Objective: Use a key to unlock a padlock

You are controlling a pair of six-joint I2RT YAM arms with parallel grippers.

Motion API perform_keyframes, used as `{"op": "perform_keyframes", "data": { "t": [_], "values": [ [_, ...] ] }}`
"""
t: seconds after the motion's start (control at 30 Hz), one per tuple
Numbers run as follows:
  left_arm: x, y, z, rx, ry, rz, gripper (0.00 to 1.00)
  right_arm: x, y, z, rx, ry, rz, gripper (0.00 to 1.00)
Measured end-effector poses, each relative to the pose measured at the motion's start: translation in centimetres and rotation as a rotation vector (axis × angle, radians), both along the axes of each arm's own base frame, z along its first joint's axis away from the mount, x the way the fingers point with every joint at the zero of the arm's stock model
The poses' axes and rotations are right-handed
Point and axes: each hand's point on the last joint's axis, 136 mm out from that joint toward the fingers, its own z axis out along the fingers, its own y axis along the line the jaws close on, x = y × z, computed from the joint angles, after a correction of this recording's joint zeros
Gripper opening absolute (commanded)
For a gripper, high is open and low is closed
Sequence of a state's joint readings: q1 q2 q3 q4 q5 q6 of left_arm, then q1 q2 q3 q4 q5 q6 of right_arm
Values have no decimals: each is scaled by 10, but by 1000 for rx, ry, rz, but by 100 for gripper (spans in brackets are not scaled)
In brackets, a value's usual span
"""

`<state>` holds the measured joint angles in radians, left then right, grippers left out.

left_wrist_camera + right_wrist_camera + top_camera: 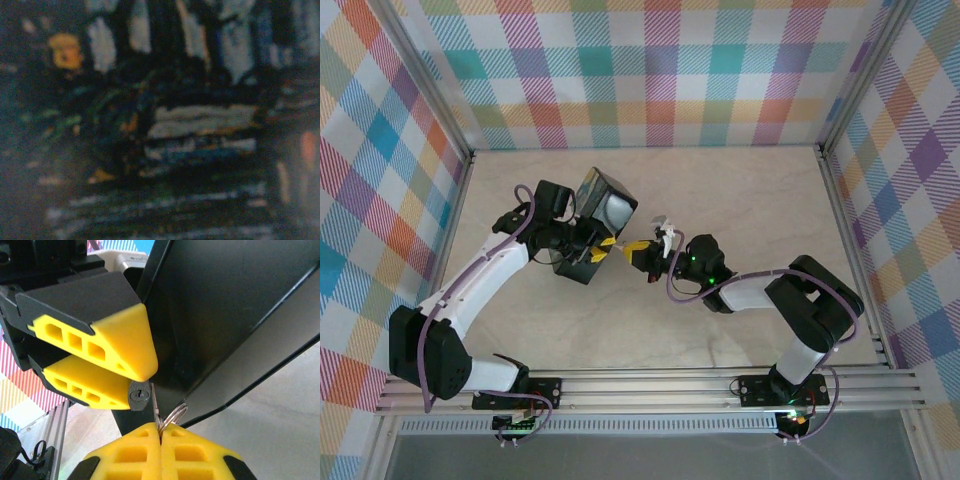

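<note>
Yellow pads of the right gripper (pixel 161 440) are pressed fully together at the bottom of the right wrist view. They pinch the key (pixel 154 407) by its head, and its ring (pixel 175 414) pokes out beside them. The thin blade stands up from the pads, just right of the padlock (pixel 139 395) and outside the keyway. I cannot tell whether it touches the body.

The padlock sits at the tips of the left gripper (pixel 141 382), whose fingers are partly closed and appear to clamp it, keyhole facing the camera. Beside it rises the box (pixel 225 315).

As I judge it, the main risk is misalignment. The blade lies off to one side of the slot, so a push could skate it across the lock face. With so small a hold on the head, the key could pivot or slip in the pads. A hard push might also twist the padlock out of the left fingers, and the ring could snag on the box edge.
</note>
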<state>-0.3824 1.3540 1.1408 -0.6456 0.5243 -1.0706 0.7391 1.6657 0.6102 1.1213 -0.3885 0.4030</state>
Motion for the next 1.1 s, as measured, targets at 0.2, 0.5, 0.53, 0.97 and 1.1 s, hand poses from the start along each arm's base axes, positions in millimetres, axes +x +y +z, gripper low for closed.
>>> {"op": "perform_keyframes", "data": {
  "t": [0.2,0.5,0.53,0.97,1.1],
  "values": [
    [3,5,3,-10,-5,16,18,-1,1,0,0,-1,2,0],
    [6,14,7,-16,-15,45,18,-6,2,2,-5,3,12,1],
    [5,14,7,-16,-15,45,18,-7,2,3,-4,-2,15,1],
    [5,15,7,-17,-16,47,18,-14,11,8,-6,-23,38,1],
    [4,15,7,-17,-17,47,18,-12,12,10,-3,-27,34,0]
  ]
}}
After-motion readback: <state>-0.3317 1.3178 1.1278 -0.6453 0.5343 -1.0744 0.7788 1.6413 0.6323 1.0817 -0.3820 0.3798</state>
